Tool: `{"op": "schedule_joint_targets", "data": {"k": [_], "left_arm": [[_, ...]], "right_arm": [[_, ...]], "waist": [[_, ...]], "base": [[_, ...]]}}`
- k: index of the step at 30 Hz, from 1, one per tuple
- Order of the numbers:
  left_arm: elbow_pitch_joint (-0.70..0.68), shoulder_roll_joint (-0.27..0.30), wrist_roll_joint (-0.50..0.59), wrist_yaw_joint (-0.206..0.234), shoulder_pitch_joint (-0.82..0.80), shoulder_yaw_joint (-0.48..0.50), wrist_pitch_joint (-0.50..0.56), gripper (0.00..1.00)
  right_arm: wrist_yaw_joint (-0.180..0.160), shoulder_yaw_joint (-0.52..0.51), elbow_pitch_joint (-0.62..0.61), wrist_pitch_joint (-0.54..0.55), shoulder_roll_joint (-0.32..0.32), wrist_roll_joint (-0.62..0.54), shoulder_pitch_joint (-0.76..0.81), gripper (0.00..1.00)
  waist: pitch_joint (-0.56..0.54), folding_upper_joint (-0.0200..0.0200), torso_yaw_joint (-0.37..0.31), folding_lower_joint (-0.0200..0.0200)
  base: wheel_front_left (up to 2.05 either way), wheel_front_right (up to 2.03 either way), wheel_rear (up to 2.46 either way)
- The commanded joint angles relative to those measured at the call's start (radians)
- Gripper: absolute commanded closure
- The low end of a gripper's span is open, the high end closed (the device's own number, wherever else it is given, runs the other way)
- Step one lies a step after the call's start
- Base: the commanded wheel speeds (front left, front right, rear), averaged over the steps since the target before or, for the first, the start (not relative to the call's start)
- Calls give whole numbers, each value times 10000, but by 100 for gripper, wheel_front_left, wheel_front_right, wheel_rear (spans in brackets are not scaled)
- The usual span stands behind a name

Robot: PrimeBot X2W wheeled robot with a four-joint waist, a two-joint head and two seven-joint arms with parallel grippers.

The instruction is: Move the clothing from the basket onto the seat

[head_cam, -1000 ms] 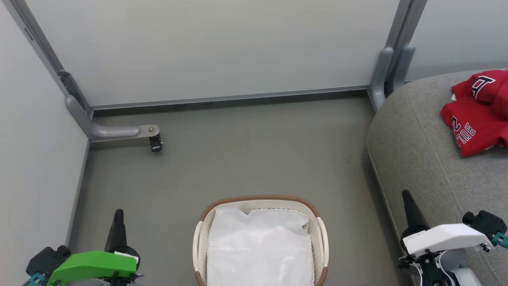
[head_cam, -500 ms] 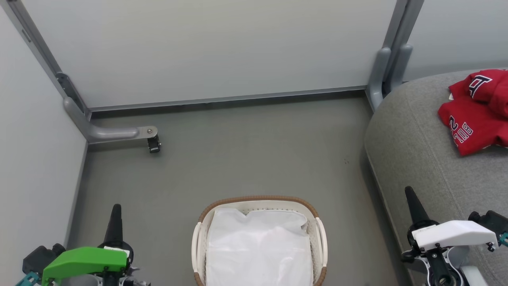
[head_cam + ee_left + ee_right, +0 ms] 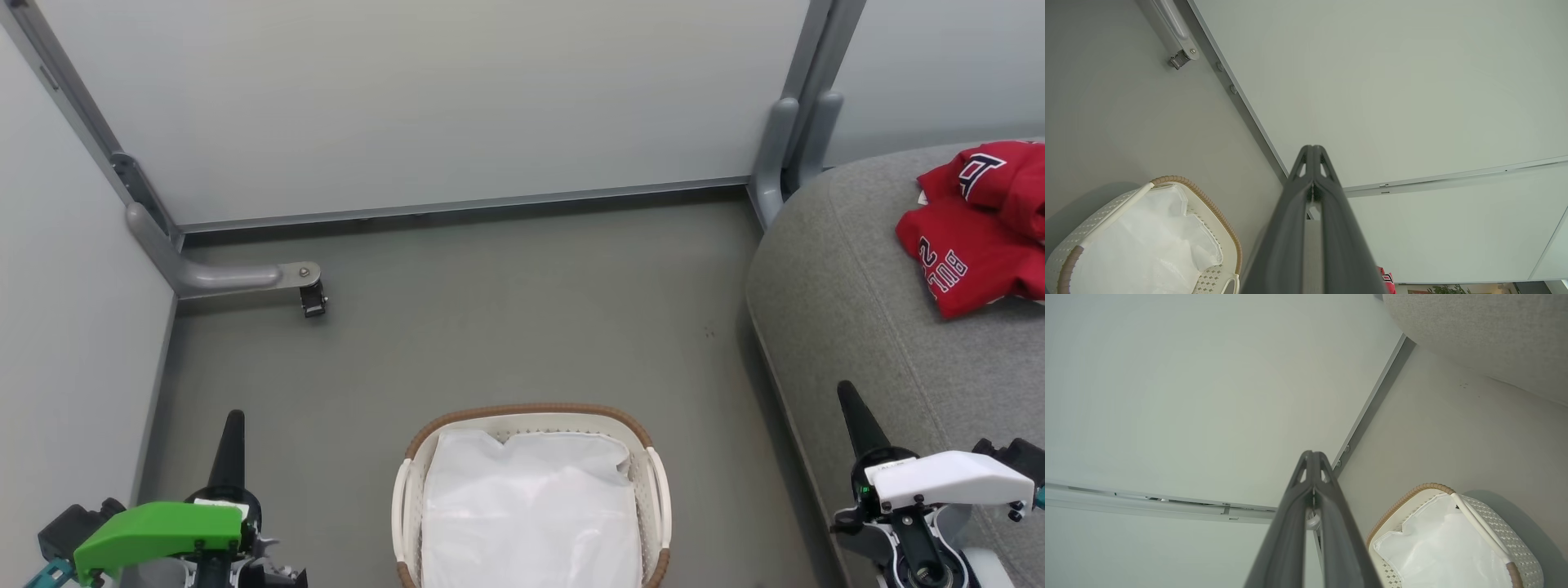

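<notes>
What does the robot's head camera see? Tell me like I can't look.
A white basket with a brown rim sits on the grey floor, with its white liner showing inside. Red clothing lies on the grey seat at the right. The robot's two jaws are shut, pointing up from the bottom corners.

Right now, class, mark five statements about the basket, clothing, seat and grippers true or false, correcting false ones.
1. The basket stands on the floor. True.
2. The basket holds red jerseys. False: its white liner shows, no red cloth.
3. The red clothing lies on the seat. True.
4. The left gripper is shut. True.
5. The right gripper grips a jersey. False: it is shut on nothing.
</notes>
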Motion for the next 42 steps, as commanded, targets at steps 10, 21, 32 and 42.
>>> {"op": "schedule_joint_targets", "data": {"k": [10, 21, 32, 42], "left_arm": [[-116, 47, -931, -111, -341, 192, 280, 100], [-123, 48, -1657, -158, -437, 310, 493, 100], [-121, 51, -2343, -206, -510, 437, 712, 100], [-129, 53, -2891, -239, -571, 516, 872, 100]], "right_arm": [[-7, -179, -139, 293, -71, 1034, -176, 100], [-6, -303, -169, 511, -74, 1868, -199, 100], [-6, -414, -198, 711, -74, 2658, -196, 100], [-7, -501, -224, 902, -77, 3277, -192, 100]], "waist": [[-18, 0, -53, 0], [-35, 0, -105, 0], [-54, 0, -160, 0], [-69, 0, -207, 0]], "base": [[0, 0, 0], [0, 0, 0], [0, 0, 0], [0, 0, 0]]}}
